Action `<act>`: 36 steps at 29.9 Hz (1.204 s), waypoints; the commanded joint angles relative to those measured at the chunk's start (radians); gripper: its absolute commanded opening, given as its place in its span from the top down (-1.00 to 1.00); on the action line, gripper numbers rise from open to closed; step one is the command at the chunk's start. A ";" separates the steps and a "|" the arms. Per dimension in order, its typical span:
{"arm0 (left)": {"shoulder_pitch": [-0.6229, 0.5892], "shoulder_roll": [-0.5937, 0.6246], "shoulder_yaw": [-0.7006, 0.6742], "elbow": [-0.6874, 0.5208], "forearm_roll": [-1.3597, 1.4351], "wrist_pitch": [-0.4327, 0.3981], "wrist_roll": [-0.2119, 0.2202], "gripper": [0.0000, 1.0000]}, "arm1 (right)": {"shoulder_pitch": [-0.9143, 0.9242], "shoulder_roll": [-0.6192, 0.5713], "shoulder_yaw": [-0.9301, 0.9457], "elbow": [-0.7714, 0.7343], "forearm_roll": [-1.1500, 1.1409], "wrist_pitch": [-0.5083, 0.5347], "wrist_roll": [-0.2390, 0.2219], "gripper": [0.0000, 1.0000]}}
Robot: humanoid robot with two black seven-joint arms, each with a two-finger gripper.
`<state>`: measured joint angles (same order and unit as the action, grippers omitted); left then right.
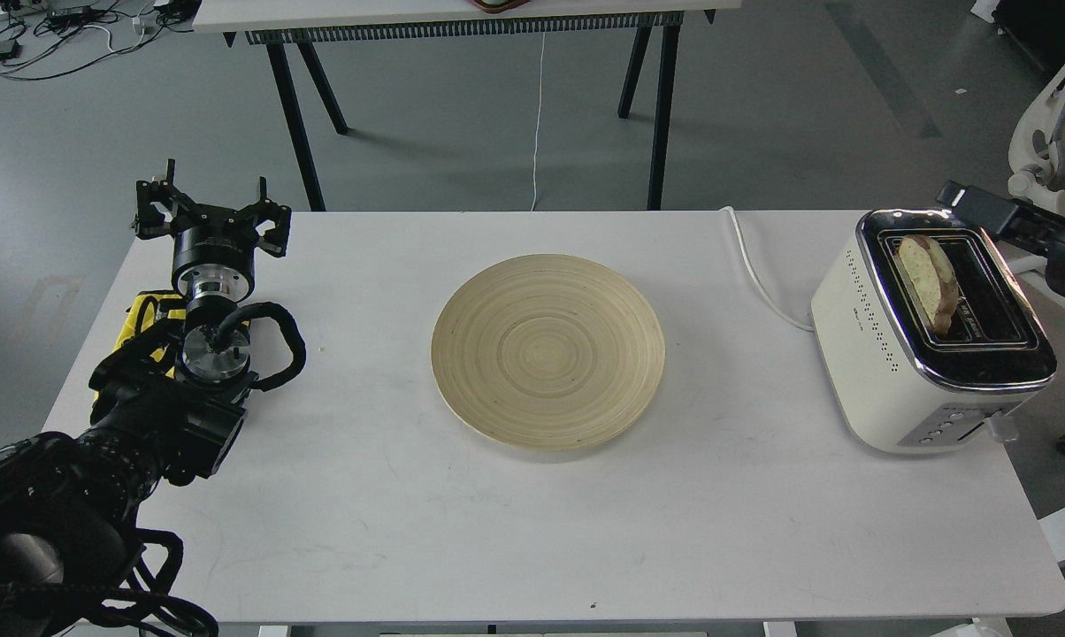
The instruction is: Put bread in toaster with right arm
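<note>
The bread (926,279) stands on edge in the left slot of the cream-white toaster (895,354) at the table's right end, with only its crusted top showing above the chrome top. My right gripper (961,196) is behind the toaster's far right corner, clear of the bread and empty; its fingers are dark and seen only partly. My left gripper (210,202) rests over the table's far left corner with its fingers spread and nothing between them.
A round wooden plate (547,350) lies bare at the middle of the white table (497,531). The toaster's white cord (754,265) runs off the far edge. A white chair (1050,124) stands beyond the right end.
</note>
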<state>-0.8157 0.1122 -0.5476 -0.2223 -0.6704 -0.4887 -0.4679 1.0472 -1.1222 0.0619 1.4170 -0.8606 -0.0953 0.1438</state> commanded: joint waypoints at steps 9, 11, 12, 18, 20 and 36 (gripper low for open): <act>0.000 0.000 0.000 0.000 0.000 0.000 0.000 -1.00 | -0.050 0.505 0.065 -0.188 0.601 0.032 0.276 -0.60; 0.000 0.000 0.000 0.000 0.000 0.000 0.000 -1.00 | -0.100 0.599 0.114 -0.262 0.637 0.083 0.321 -0.60; 0.000 0.000 0.000 0.000 0.000 0.000 0.000 -1.00 | -0.130 0.637 0.157 -0.306 0.641 0.121 0.332 -0.60; 0.000 0.000 0.000 0.000 0.000 0.000 0.000 -1.00 | -0.306 0.850 0.517 -0.623 0.641 0.454 0.327 -0.60; 0.000 0.000 0.000 0.000 0.000 0.000 0.000 -1.00 | -0.326 0.896 0.605 -0.728 0.641 0.561 0.324 -0.59; 0.000 0.000 0.000 0.000 0.000 0.000 0.000 -1.00 | -0.338 0.953 0.662 -0.862 0.641 0.584 0.324 -0.97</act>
<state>-0.8159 0.1120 -0.5476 -0.2225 -0.6704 -0.4887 -0.4679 0.7121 -0.1725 0.7273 0.5570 -0.2193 0.4888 0.4674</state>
